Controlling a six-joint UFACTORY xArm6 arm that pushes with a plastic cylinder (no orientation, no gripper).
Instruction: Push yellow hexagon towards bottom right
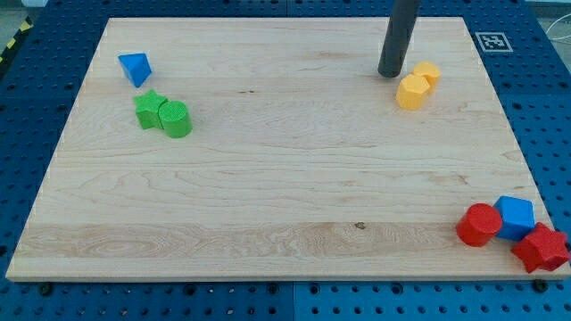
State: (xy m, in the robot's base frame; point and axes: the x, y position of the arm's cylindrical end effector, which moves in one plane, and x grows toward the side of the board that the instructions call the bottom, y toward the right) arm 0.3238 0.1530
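Two yellow blocks sit together at the view's upper right. The nearer, larger one is the yellow hexagon (412, 92). The second yellow block (427, 73) touches it on its upper right. My tip (389, 74) rests on the board just left of the pair, a little above and left of the hexagon, close to it with a small gap showing.
A blue triangle (135, 68), a green star (150, 109) and a green cylinder (176, 119) lie at the upper left. A red cylinder (479, 225), a blue block (515, 217) and a red star (541, 249) crowd the bottom right corner of the wooden board (268, 178).
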